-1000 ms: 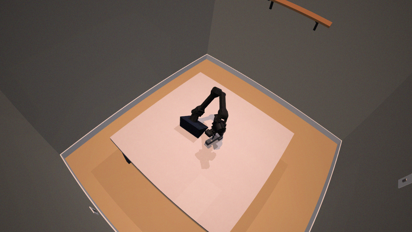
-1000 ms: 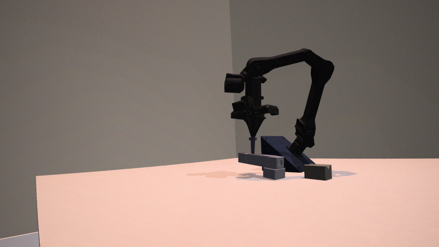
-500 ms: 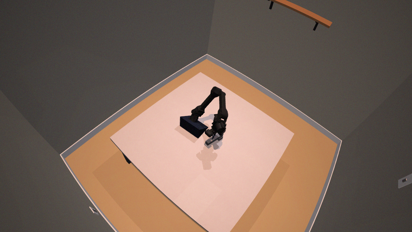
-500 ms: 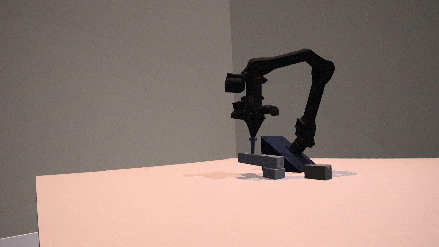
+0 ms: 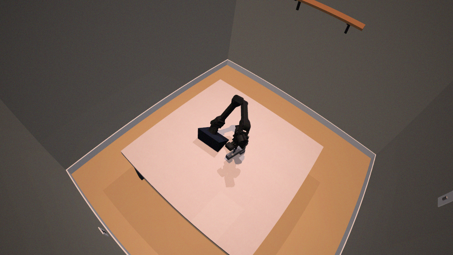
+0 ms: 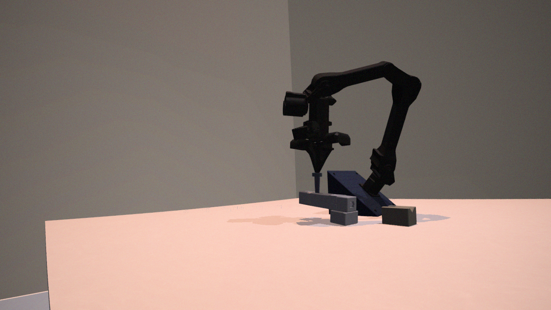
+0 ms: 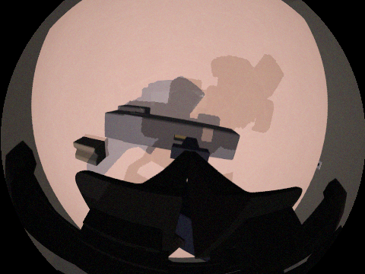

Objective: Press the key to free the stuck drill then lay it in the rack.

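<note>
Key upright under the gripper, fingers together.
Exterior shows its shank meeting the grey bar, notched block at right; fingertips partly cover its head in wrist view. No drill is visible.
</note>
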